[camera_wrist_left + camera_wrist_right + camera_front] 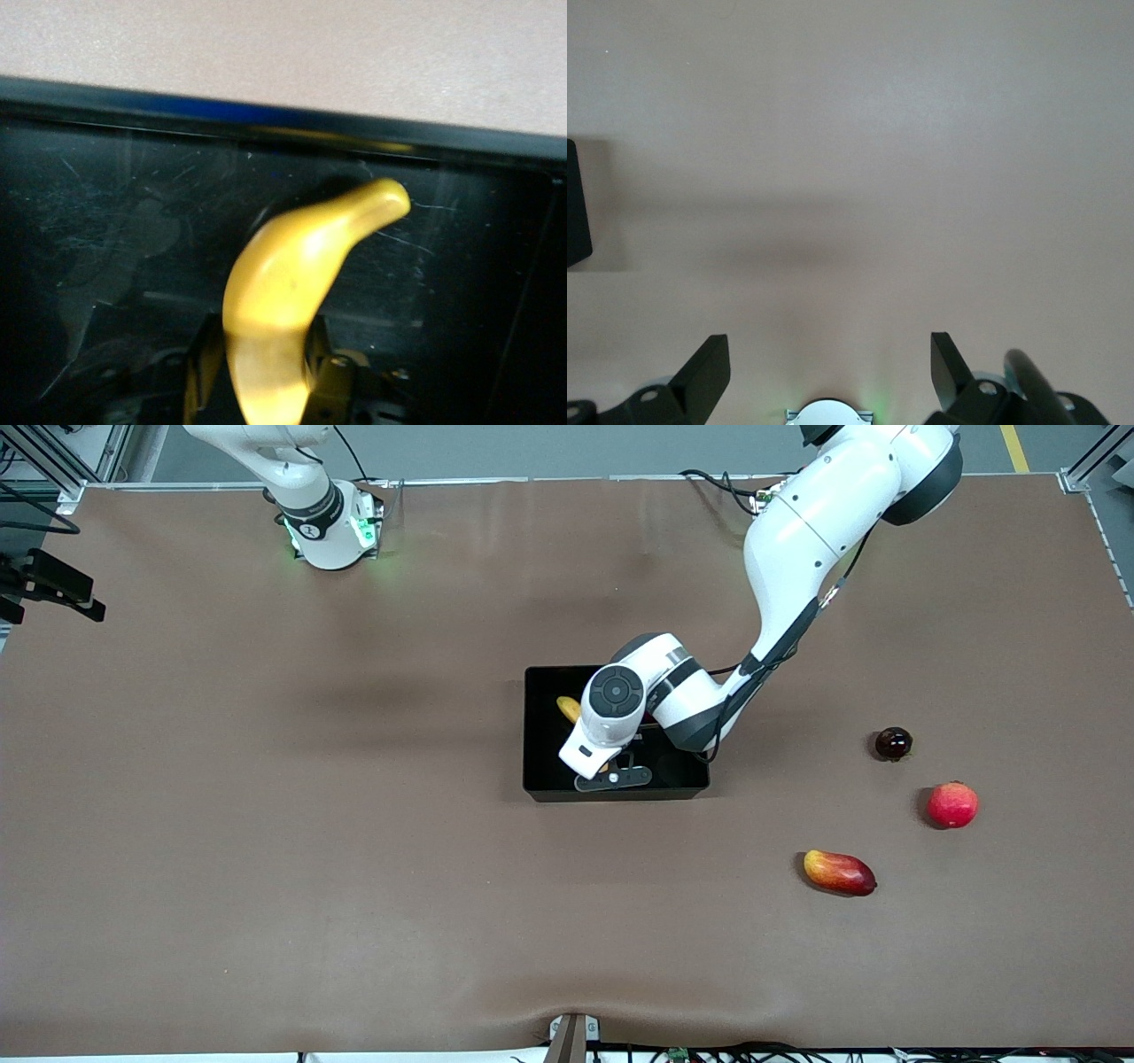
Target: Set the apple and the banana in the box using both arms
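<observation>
My left pincer (266, 376) hung low inside the box (542, 735), letting go of the banana (297, 274): smooth, waxy yellow skin, a curved body tapering to a blunt end, between the black fingers (202, 367) at its thicker part. The box was a shallow rectangle of glossy black plastic; its floor showed fine scratches and dull reflections. In the front view only a short yellow end of the banana (568, 708) showed past my wrist. I could not see the apple; my left arm covered much of the box.

My right pincer (830, 372) waited over bare counter (266, 824) near its base, its black fingers (704, 372) spread wide apart and holding nothing. The counter was covered in a matte brown sheet.
</observation>
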{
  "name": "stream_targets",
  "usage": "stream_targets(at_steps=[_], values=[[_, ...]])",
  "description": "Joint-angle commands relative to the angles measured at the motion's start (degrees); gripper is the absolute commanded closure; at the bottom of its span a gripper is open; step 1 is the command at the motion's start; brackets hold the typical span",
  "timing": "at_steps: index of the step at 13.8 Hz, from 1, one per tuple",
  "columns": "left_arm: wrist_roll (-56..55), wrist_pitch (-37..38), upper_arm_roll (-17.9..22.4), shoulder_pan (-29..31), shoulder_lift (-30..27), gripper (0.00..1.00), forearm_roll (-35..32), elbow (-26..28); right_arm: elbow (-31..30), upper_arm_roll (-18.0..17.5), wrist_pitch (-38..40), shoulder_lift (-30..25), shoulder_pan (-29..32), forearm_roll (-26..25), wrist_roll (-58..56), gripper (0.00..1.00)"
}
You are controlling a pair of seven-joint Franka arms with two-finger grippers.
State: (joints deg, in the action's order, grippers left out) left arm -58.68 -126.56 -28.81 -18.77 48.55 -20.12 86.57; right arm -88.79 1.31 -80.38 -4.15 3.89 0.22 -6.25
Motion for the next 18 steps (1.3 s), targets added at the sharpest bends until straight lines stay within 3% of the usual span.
stream_targets(at_steps=[1,7,10,15,18], values=[[-0.82,1.57,0.60,0.13,-4.49,0.00,-0.18,-0.87,-0.25,-0.70,0.22,-0.34,1.03,1.18,-0.52,0.00],[6.28,20.18,0.16,11.54,-23.29,0.00,0.52,-2.98,-0.16,-0.79,0.31,-0.34,0.86,1.18,-0.08,0.00],[16.37,25.64,-0.02,17.70,-30.42,0.00,1.57,-2.98,-0.16,-0.96,0.39,-0.34,0.68,1.18,0.09,0.00],[32.64,31.80,-0.10,27.71,-38.34,0.00,6.85,-3.24,-0.07,-0.96,0.31,-0.34,0.77,1.27,0.09,0.00],[39.23,33.82,0.60,29.84,-42.29,0.00,9.48,-2.98,-0.16,-0.96,0.39,-0.34,0.86,1.27,0.09,0.00]])
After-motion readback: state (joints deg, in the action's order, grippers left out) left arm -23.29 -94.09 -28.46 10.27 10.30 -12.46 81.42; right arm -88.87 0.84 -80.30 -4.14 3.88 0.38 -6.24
